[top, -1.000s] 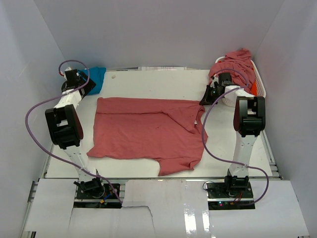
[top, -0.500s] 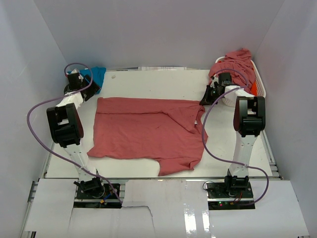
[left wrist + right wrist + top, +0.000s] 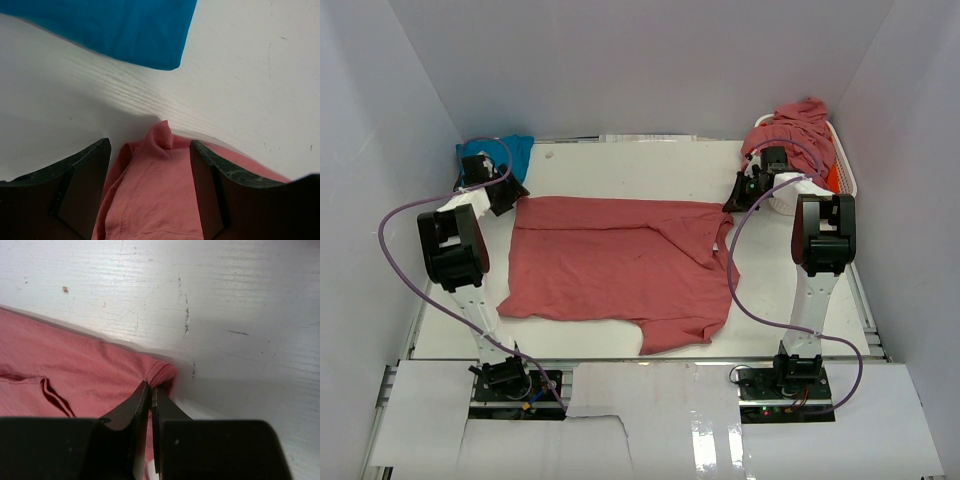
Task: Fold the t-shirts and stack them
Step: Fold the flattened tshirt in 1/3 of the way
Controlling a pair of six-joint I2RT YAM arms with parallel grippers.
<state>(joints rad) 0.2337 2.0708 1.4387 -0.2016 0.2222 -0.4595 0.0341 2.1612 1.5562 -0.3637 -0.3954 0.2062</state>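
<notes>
Both grippers at the far corners of a spread shirt, set for a fold

The rose-red t-shirt (image 3: 620, 265) lies flat mid-table. The right gripper (image 3: 151, 390), fingers pressed together, seems to pinch its 2 o'clock corner (fabric puckers at the tips). The left gripper (image 3: 149, 150) straddles the 10 o'clock corner, jaws spread, likely so both corners lift together. The turquoise t-shirt (image 3: 515, 152) lies at 11 o'clock. At 2 o'clock the white basket (image 3: 847, 172) holds a rose-red heap (image 3: 795, 125) and an orange shirt (image 3: 832, 178).

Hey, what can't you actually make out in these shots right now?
Orange shirt: top view, mostly buried under the heaped red shirts in the basket.
Turquoise shirt: top view, partly behind left arm; cut off in left wrist view.
Heap's shirt count: folds overlap.
</notes>
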